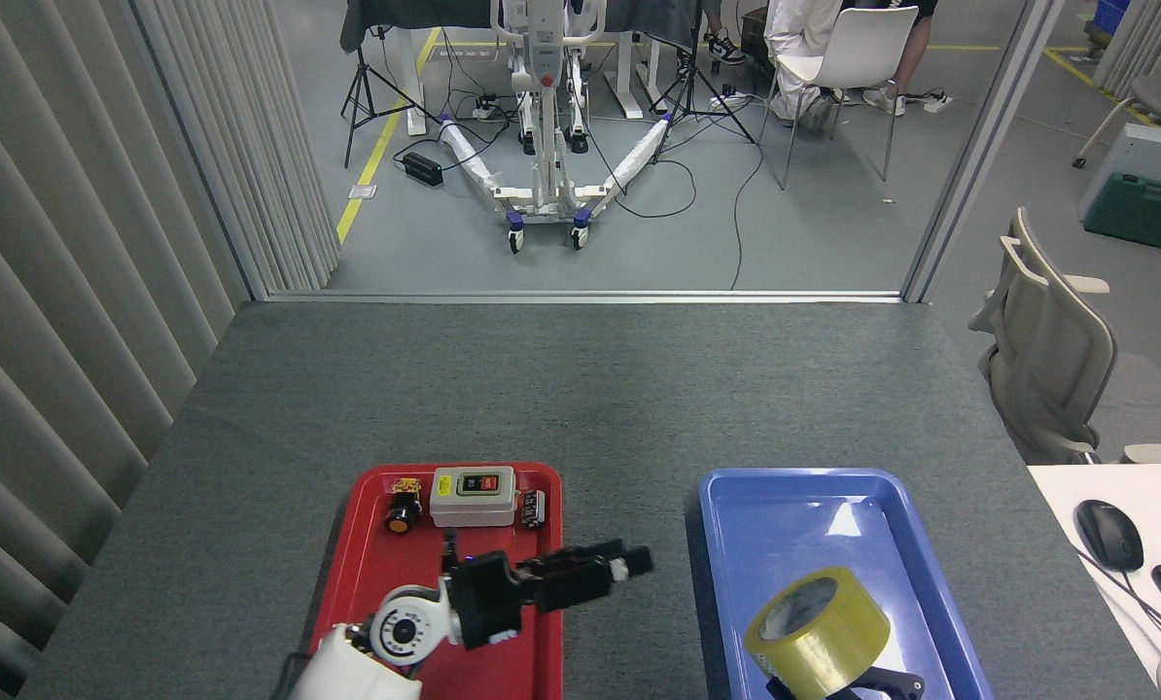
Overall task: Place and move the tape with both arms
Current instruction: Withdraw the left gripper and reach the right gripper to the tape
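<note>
The tape sits tilted over the blue tray at lower right, carried by the right tool, grip unclear; left tool empty, open. Setting down remains.

tape: glossy translucent yellow film, I see glare on it
blue tray: smooth shiny plastic
red tray: plastic, same sheen
table: matt grey, felt-like, rough
my left gripper: matt black
left arm shell: smooth white plastic
</note>
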You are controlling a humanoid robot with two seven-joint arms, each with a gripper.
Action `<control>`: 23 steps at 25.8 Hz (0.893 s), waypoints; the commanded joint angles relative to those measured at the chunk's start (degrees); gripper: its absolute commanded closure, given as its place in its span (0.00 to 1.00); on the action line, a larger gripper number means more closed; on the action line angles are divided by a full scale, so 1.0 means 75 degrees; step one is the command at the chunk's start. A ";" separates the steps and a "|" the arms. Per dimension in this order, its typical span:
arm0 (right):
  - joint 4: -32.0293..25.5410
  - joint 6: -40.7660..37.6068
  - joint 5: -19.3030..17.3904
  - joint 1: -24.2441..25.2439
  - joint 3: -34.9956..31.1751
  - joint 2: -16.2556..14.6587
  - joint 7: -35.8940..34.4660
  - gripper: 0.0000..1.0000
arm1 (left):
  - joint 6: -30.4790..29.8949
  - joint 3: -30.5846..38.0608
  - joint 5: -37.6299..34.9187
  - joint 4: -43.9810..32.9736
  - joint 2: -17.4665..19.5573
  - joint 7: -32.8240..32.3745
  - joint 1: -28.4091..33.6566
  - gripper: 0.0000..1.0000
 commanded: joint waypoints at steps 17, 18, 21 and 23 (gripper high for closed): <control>0.0011 0.4896 -0.3391 -0.1159 0.0079 0.0086 0.6077 0.92 | 0.4073 0.1082 -0.5711 -0.3022 0.2234 0.5581 0.2296 0.00; 0.0011 0.5329 -0.3485 -0.1347 0.0114 0.0110 0.6580 0.91 | 0.4624 0.0930 -0.5711 -0.3034 0.2164 0.5581 0.2296 0.00; 0.0011 0.5986 -0.3707 -0.1710 0.0149 0.0122 0.7518 0.87 | 0.5117 0.0625 -0.5711 -0.3128 0.1988 0.5593 0.2296 0.00; -0.0001 0.5986 -0.3707 -0.1816 0.0149 0.0204 0.7601 0.86 | 0.4847 0.0601 -0.5676 -0.3104 0.2081 0.5593 0.2296 0.00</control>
